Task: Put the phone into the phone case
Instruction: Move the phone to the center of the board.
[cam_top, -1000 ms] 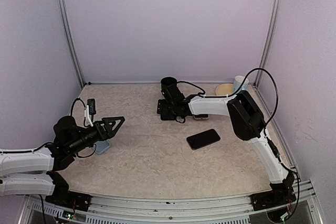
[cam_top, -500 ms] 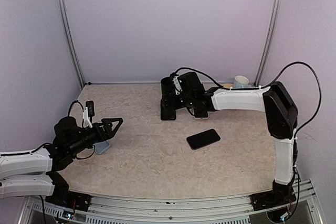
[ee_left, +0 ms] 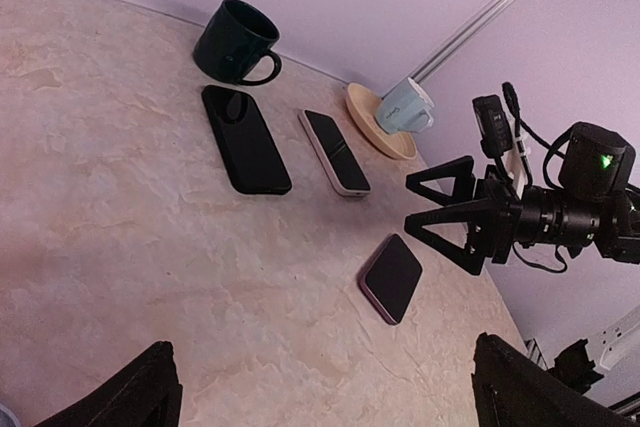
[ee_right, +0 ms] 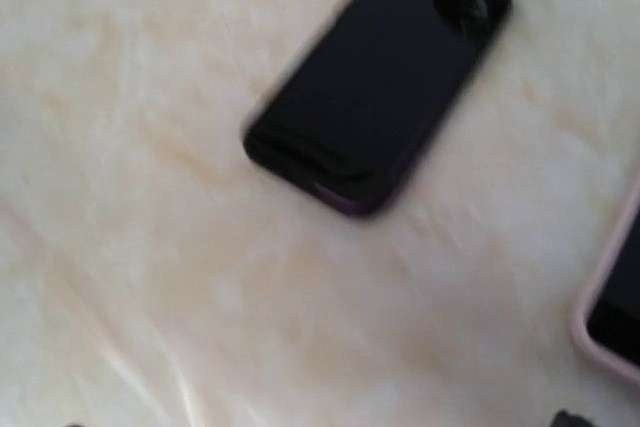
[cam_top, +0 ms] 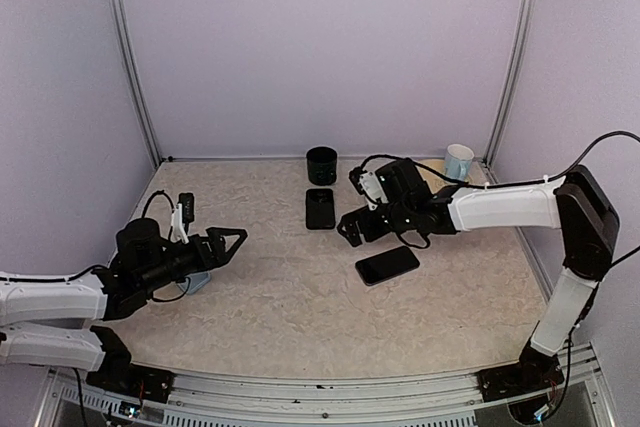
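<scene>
Right arm had swung clear of the mug (cam_top: 322,164) since the earlier frame, uncovering a black phone. Right tool (cam_top: 352,227) hung above the table between the two black phones, jaws wide, holding nothing. Left tool (cam_top: 228,244) was also wide and empty, well apart at the left. Phone (cam_top: 387,265) lay flat on the tabletop (cam_top: 270,307), near the right tool and apart from the case.

Risks, as judged:
- A pink-rimmed handset (ee_left: 335,152) lay beside a black phone, so the wrong slab could get picked.
- Phone was thin and flat, so the pads might skid off it or shove it along.
- A low sweep could knock a black phone toward the mug.
</scene>
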### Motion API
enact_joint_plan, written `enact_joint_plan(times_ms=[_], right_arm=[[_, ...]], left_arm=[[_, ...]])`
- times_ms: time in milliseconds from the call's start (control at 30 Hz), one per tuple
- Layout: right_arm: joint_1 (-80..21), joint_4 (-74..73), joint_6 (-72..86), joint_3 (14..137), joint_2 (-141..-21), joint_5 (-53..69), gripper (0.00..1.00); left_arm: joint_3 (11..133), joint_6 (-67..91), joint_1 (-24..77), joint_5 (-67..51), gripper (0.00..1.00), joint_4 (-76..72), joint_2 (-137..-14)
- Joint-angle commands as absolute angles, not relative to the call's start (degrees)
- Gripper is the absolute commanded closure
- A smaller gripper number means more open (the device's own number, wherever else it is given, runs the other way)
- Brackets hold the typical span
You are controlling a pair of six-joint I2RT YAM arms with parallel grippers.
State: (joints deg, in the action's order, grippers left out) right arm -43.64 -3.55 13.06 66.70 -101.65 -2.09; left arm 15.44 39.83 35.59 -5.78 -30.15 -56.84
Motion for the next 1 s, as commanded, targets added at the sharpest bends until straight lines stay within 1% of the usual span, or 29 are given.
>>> enact_joint_plan(times_ms=[0,200,333,533,733,967], right_arm=[[-40.3,-3.5,16.0,61.2,-95.7,-0.1,0.0],[-35.1,-2.4,19.3,53.4,-91.3,2.8,0.0],[-31.4,-1.0,21.0,49.0,-89.0,5.4,0.0],[-26.9,-0.2,22.1,44.9,-86.5,8.9,0.0],[-25.3,0.9,22.8,42.5,-86.6,11.5,0.01],[-25.1,2.0,23.2,41.7,-87.8,13.6,0.0]], left_arm=[[18.8,39.9,39.0,-6.3,0.01,-33.0,-60.6],[22.7,41.0,44.5,-6.5,0.01,-36.8,-69.0],[26.2,43.2,46.6,-9.5,0.01,-40.9,-76.9],[34.0,45.6,49.0,-14.1,0.01,-41.8,-87.4],[39.8,48.2,50.2,-17.7,0.01,-43.7,-96.5],[41.7,50.0,50.8,-19.6,0.01,-47.0,-102.4]])
